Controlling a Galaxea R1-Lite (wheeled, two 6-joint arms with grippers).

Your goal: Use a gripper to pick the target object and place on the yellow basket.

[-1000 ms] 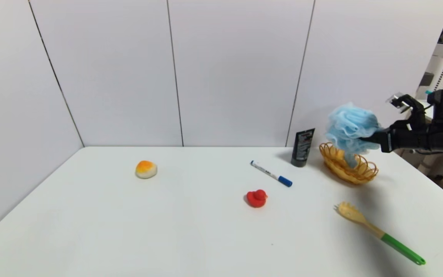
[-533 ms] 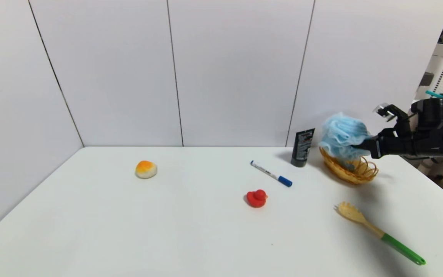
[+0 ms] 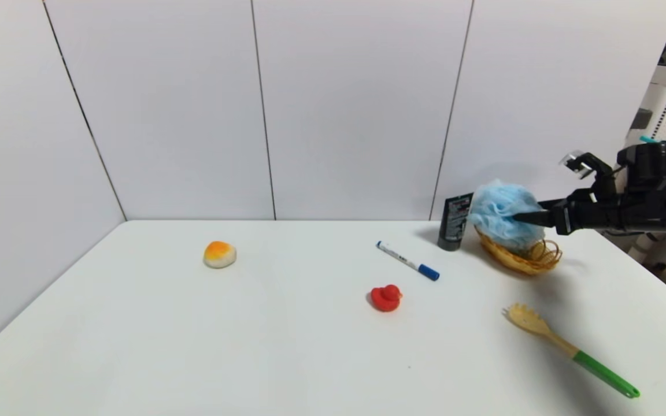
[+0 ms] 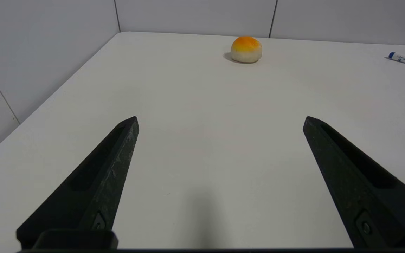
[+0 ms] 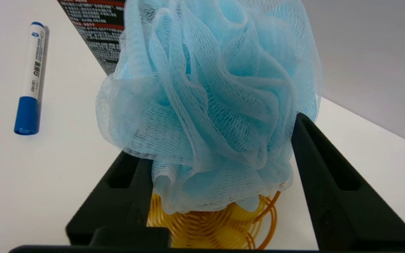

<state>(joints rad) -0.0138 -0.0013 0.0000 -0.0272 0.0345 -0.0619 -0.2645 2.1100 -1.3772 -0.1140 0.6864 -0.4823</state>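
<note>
Right gripper [image 5: 220, 151] reached in level over the yellow basket [image 3: 521, 257], fingers parted partway, each side touching the pouf's mesh; whether they gripped or had let go could not be told. The target object [image 5: 209, 102] sat between the fingers, its underside resting in the basket below them.

Judgement: the step was the release. Best done by spreading the fingers fully, then backing straight out along their own line so mesh would not snag and tip the light basket.

Left gripper [image 4: 220, 119] was parked, fingers wide apart, holding nothing.

White table [image 3: 252, 346]; white panel walls [image 3: 356, 104]. Black tube [image 3: 454, 221] stood just beyond the fingertips.
</note>
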